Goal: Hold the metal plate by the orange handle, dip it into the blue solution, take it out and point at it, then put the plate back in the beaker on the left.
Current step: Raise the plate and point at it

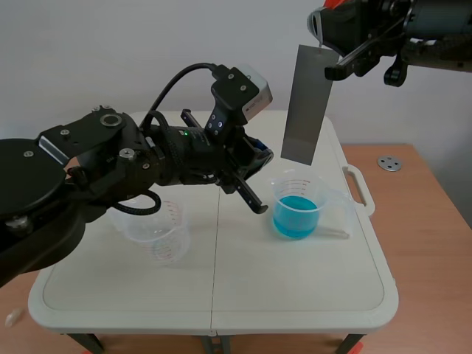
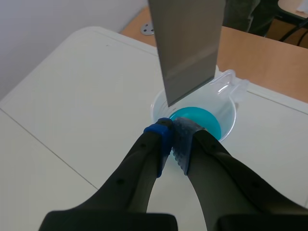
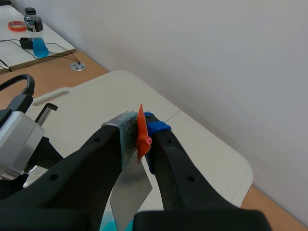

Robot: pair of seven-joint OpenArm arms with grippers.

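Note:
The grey metal plate (image 1: 306,103) hangs upright from my right gripper (image 1: 330,59), its lower edge just above the clear beaker of blue solution (image 1: 299,210). In the right wrist view my right gripper (image 3: 140,137) is shut on the plate's orange handle (image 3: 142,132), with the plate (image 3: 127,192) hanging below. My left gripper (image 1: 257,205) reaches across from the left, shut on nothing. In the left wrist view my left gripper (image 2: 172,137) points at the plate (image 2: 187,43), its tips just short of the lower edge, above the blue solution (image 2: 204,120). An empty clear beaker (image 1: 158,232) stands at the left, under my left arm.
Both beakers stand on the white folding table (image 1: 295,287), which has a carry handle (image 1: 358,188) at its right edge. A small metal disc (image 1: 389,163) lies on the wood surface beyond it. Far off, a bottle of blue liquid (image 3: 34,33) and a tape roll (image 3: 18,25) sit on another table.

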